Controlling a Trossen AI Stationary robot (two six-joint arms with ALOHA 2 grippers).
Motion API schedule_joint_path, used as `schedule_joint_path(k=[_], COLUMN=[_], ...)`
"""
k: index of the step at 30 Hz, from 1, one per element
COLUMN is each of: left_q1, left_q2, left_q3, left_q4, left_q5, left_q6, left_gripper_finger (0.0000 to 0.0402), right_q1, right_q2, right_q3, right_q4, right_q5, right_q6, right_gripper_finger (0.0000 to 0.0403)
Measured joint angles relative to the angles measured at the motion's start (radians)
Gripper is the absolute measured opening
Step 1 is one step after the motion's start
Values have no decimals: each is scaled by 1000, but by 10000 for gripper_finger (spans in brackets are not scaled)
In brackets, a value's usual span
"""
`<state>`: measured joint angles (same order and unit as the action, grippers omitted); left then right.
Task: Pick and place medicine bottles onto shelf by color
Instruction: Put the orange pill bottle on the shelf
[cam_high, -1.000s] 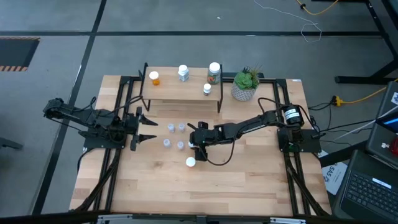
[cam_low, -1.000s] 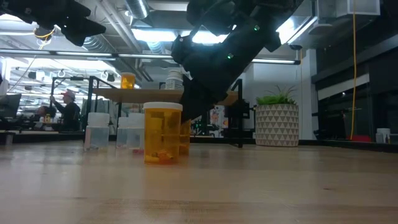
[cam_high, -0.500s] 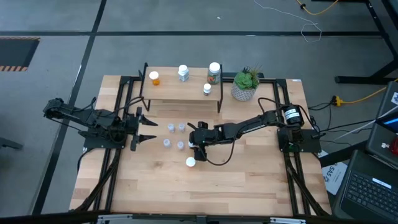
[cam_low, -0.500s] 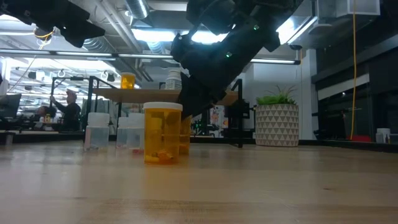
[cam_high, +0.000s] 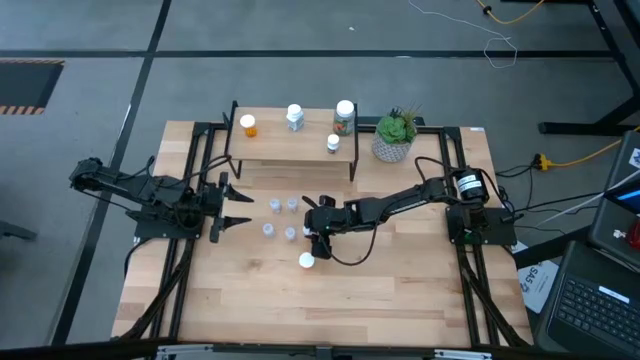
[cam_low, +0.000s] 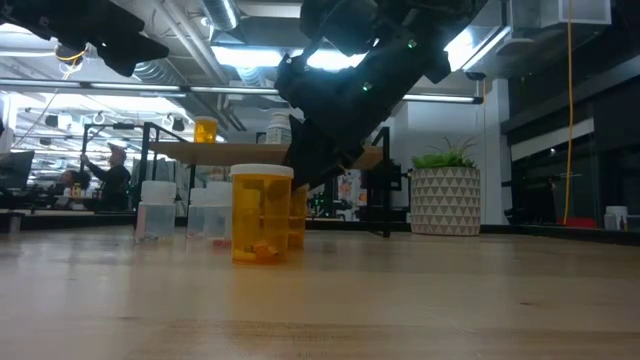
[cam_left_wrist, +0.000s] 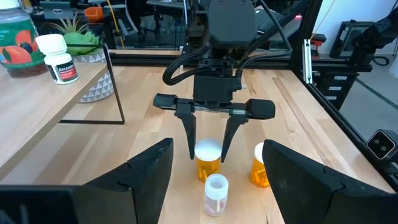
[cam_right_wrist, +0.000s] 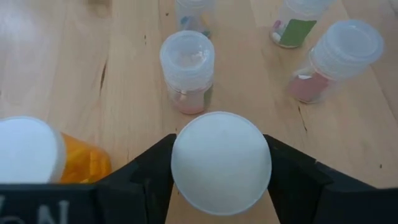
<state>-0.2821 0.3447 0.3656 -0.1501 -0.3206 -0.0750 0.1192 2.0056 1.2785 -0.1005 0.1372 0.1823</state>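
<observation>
Right gripper (cam_left_wrist: 208, 151) around orange bottle (cam_left_wrist: 208, 163)

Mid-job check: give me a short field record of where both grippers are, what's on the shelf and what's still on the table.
right gripper: down at table centre, fingers either side of an orange bottle; firm contact cannot be told
left gripper: open, waiting at the table's left side, holding nothing
shelf: four bottles on top; one orange, one larger dark one, two small white-capped ones
table: four clear bottles beside the right gripper, second orange bottle nearer the front edge
potted plant: right of shelf
</observation>
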Motion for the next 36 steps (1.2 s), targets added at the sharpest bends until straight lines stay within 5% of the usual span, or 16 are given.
schedule_joint_path(k=[17,27,36], left_q1=[0,0,0], left_q2=[0,0,0], left_q3=[0,0,0], left_q4=[0,0,0], left_q5=[0,0,0], left_q6=[0,0,3], left_gripper_finger=[243,243,243], right_q1=[-13,-78,-214], right_q2=[-122,-249,-215], right_q3=[1,3,217], right_q4=[-66,-8,-155], right_q5=[24,80,79], right_q6=[52,-104,-239], right_gripper_finger=[212,212,212])
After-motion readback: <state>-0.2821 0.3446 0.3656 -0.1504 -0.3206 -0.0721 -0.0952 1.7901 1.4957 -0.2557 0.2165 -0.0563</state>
